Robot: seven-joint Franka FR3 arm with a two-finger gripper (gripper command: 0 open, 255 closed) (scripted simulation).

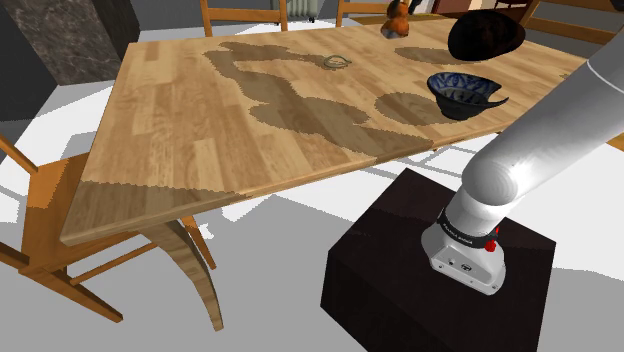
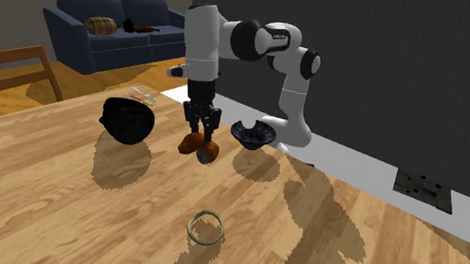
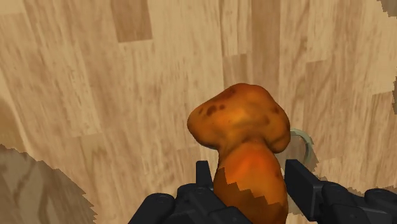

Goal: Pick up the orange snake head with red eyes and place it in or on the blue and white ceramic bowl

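My black gripper points straight down and is shut on the orange snake head, a lumpy orange-brown piece with dark spots. In the wrist view both fingers clasp its narrower neck, and the broad head sticks out past the fingertips towards the wooden table. It hangs well above the tabletop, not touching it. The blue and white bowl stands upright a short way to the second exterior view's right of the gripper. In the shoulder view the snake head is at the far edge, beyond the bowl.
A black rounded bowl-like object lies on the table on the gripper's other side, also seen in the shoulder view. A small metal ring lies on the tabletop. Wooden chairs stand around the table, with a blue sofa behind.
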